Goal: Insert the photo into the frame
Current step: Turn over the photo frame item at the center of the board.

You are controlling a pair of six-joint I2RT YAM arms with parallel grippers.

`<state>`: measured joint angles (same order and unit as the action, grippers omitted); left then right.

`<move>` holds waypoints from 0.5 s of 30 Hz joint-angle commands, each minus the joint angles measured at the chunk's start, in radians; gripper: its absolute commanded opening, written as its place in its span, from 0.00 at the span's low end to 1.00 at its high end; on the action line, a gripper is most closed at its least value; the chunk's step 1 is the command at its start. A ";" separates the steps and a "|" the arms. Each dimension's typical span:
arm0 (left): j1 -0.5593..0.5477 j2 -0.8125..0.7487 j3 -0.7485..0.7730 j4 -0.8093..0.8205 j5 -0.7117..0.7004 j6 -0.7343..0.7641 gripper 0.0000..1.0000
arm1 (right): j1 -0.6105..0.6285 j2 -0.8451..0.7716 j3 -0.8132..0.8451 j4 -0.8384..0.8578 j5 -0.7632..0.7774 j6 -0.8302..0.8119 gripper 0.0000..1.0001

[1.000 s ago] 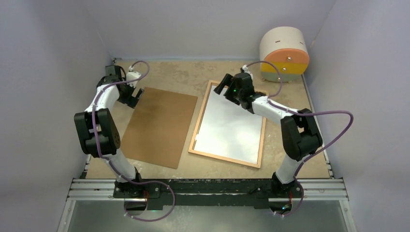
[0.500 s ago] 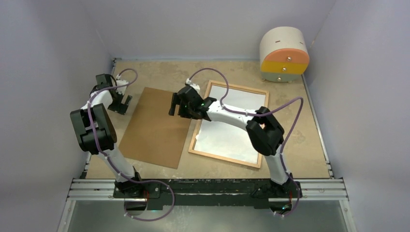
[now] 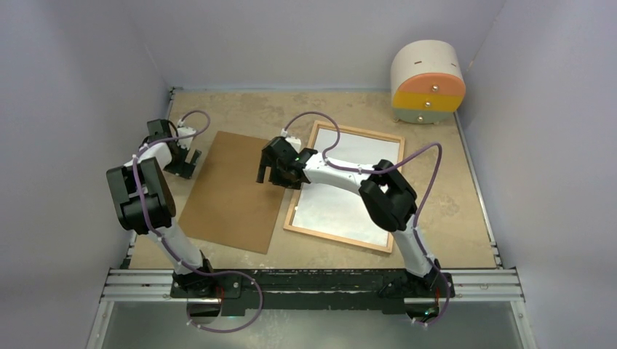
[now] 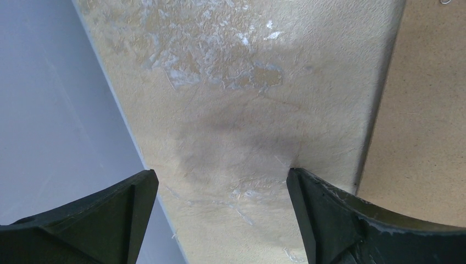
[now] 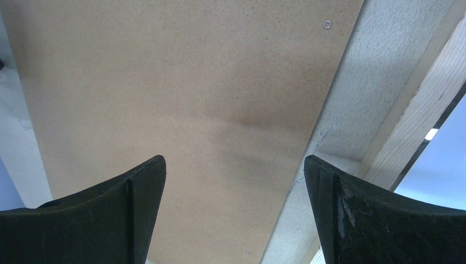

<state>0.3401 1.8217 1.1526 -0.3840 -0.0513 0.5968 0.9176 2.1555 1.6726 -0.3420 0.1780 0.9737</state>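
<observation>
The frame [image 3: 335,240] of light wood lies flat right of centre. A white sheet [image 3: 342,185], the photo's plain back, lies inside it; the printed side is hidden. My right gripper [image 3: 268,174] is open and empty, left of the frame, over the right edge of the brown backing panel [image 3: 236,193]. In the right wrist view the gripper [image 5: 233,212] hangs over the panel [image 5: 192,99], with the frame's moulding [image 5: 423,110] at the right. My left gripper [image 3: 185,166] is open and empty by the panel's left edge; in the left wrist view [image 4: 222,217] it is over bare table.
A round cream drawer unit [image 3: 428,80] with orange, yellow and grey fronts stands at the back right. Grey walls enclose the table; the left wall [image 4: 49,121] is close to my left gripper. The panel's edge [image 4: 434,110] lies just right of it.
My right arm swung left from the frame's far edge to the brown panel's right edge. My left gripper shifted slightly nearer along the panel's left side. Both stayed open.
</observation>
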 commanded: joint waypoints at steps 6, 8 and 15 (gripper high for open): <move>-0.030 0.021 -0.106 -0.010 0.090 -0.006 0.95 | 0.006 0.044 0.039 -0.047 -0.015 0.099 0.97; -0.043 0.014 -0.116 -0.006 0.090 -0.012 0.95 | 0.007 0.039 0.052 -0.083 0.017 0.113 0.97; -0.063 0.011 -0.127 -0.002 0.102 -0.024 0.95 | 0.006 0.022 0.042 -0.112 0.051 0.131 0.99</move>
<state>0.2996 1.7821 1.0821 -0.3023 -0.0269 0.5957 0.9184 2.1906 1.6920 -0.3832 0.1841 1.0687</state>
